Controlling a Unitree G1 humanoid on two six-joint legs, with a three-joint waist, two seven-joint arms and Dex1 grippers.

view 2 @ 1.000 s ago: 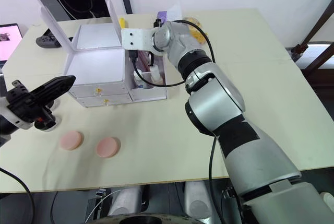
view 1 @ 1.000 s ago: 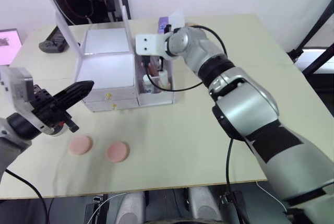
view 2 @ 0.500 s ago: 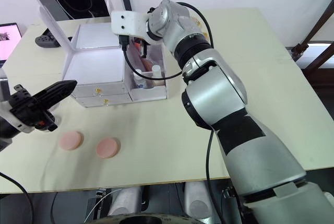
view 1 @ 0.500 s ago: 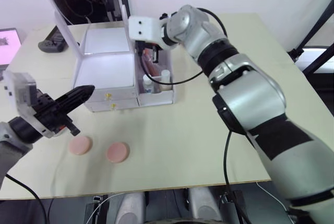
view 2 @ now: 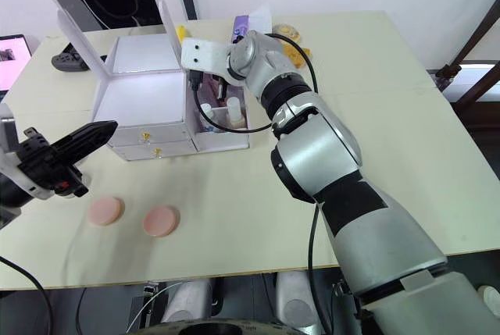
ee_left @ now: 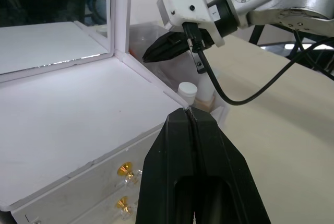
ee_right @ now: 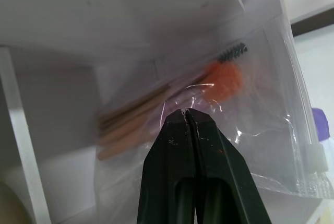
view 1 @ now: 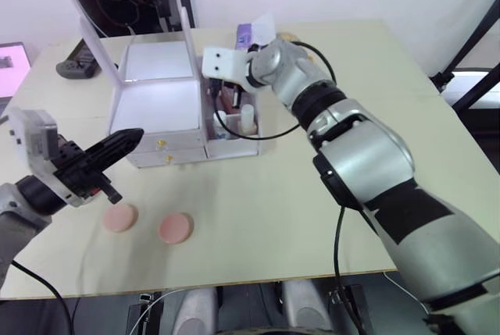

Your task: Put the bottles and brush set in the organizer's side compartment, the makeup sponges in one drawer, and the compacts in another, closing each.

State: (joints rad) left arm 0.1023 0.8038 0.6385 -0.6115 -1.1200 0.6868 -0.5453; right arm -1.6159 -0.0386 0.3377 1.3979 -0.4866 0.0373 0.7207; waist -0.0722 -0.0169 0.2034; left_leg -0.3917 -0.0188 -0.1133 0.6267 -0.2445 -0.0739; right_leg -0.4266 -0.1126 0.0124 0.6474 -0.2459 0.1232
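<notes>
The white organizer [view 1: 160, 108] stands with its mirror lid up and both front drawers pushed in. Its side compartment [view 1: 234, 120] holds two bottles [view 1: 248, 114] with white caps and the brush set [ee_right: 209, 85] in its clear bag. My right gripper [ee_right: 183, 111] is shut, reaching into the top of that compartment with its tips against the bag. Two pink makeup sponges [view 1: 121, 217] [view 1: 175, 227] lie on the table in front of the organizer. Above and left of them, my left gripper [view 1: 133, 135] hovers shut and empty, pointing at the drawers. The compacts are mostly hidden beneath my left gripper.
A purple tissue pack [view 1: 246, 36] and a yellow item [view 2: 293, 46] lie behind the organizer. A black device [view 1: 78, 68] sits at the back left. My right wrist's black cable [view 1: 258, 133] loops down over the side compartment.
My right gripper rose above the compartment half a second ago and has come back down into its top. The left gripper has stayed put.
</notes>
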